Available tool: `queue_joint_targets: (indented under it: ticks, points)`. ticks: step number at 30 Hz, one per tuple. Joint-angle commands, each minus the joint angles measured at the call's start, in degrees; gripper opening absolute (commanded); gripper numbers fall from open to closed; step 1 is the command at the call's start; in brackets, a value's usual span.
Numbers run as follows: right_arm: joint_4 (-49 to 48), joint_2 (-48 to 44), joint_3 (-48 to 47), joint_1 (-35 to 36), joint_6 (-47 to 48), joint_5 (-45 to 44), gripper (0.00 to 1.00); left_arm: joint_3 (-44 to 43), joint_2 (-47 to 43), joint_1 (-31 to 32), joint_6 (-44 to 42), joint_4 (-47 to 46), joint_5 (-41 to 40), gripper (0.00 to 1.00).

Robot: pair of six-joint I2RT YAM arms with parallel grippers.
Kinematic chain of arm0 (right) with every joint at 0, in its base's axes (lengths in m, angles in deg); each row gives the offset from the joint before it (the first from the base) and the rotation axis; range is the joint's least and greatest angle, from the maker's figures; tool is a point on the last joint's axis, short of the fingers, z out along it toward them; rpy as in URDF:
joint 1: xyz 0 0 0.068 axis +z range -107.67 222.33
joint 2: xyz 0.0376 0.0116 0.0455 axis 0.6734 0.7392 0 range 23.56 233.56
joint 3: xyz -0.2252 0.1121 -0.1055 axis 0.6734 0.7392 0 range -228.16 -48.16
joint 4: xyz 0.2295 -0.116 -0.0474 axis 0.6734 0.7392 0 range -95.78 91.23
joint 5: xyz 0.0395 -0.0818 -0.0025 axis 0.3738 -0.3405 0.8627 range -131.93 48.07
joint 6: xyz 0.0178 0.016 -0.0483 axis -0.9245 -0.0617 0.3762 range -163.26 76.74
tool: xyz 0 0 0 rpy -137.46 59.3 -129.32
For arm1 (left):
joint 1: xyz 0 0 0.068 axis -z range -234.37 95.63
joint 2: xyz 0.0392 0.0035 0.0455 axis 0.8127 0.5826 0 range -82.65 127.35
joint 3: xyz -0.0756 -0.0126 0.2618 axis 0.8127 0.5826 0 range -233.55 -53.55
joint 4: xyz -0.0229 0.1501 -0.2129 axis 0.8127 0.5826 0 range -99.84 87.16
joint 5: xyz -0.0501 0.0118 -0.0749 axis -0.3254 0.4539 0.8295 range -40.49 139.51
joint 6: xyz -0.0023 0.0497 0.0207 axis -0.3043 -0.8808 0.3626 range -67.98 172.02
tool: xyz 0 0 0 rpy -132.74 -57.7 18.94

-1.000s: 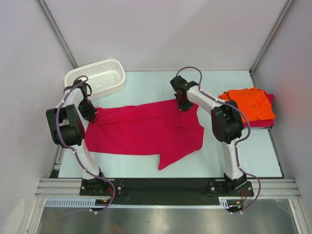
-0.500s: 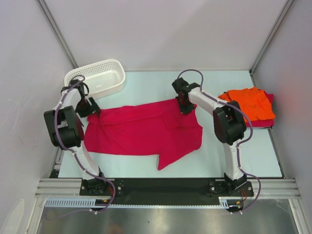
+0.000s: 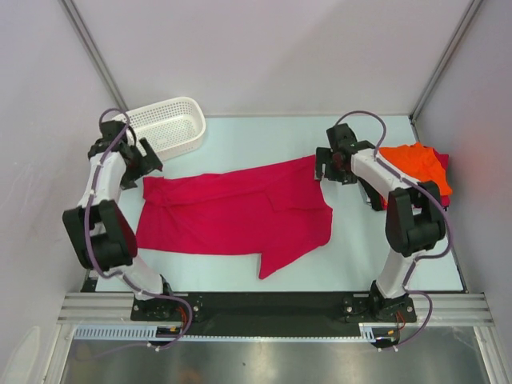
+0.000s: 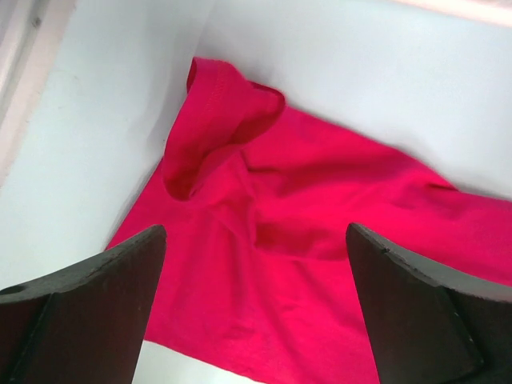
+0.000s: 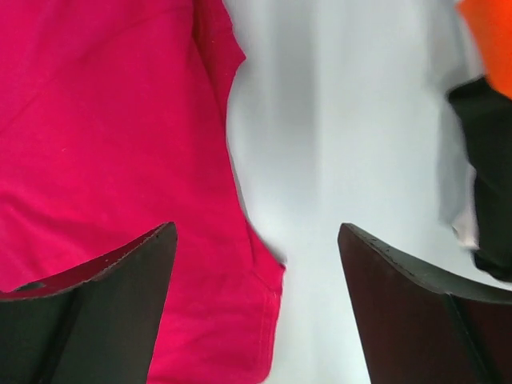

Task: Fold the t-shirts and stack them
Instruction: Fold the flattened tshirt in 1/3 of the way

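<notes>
A crimson t-shirt lies spread across the middle of the table. My left gripper hovers open over its far left corner, where a curled hem shows in the left wrist view. The cloth lies flat between the left gripper fingers, untouched. My right gripper is open just above the shirt's far right corner; in the right wrist view the right gripper straddles that hem edge. An orange t-shirt rests on another crimson t-shirt at the right.
A white mesh basket stands at the far left, close behind my left gripper. White enclosure walls close in both sides and the back. A dark cloth and an orange edge show in the right wrist view.
Both grippers have opened and let go of the crimson shirt's far edge. The left one moved up, the right one to the right. The far edge now lies stretched out.
</notes>
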State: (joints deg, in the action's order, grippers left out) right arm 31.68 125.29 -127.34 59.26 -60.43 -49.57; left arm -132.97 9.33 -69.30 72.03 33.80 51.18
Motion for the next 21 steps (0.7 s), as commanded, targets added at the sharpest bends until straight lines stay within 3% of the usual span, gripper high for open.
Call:
queue_joint_targets:
  ticks: [1, 17, 20, 21]
  points:
    - [-7.12, 6.35, -0.45, -1.19, -0.50, 5.42, 0.88, -0.56, 5.83, -0.18, -2.69, -0.92, -1.58, 1.00]
    - [-10.90, 24.56, -16.18, -1.46, -1.02, 11.06, 0.85, -3.20, 18.22, -0.88, -0.68, -2.33, -5.89, 1.00]
    - [-10.47, 28.07, -19.68, -1.46, -0.94, 13.43, 0.80, -4.08, 20.07, -0.79, 0.20, -1.98, -5.98, 1.00]
    - [-10.21, 28.78, -20.57, -1.46, -0.85, 14.48, 0.70, -4.51, 20.60, -0.62, 0.55, -2.06, -5.98, 0.96]
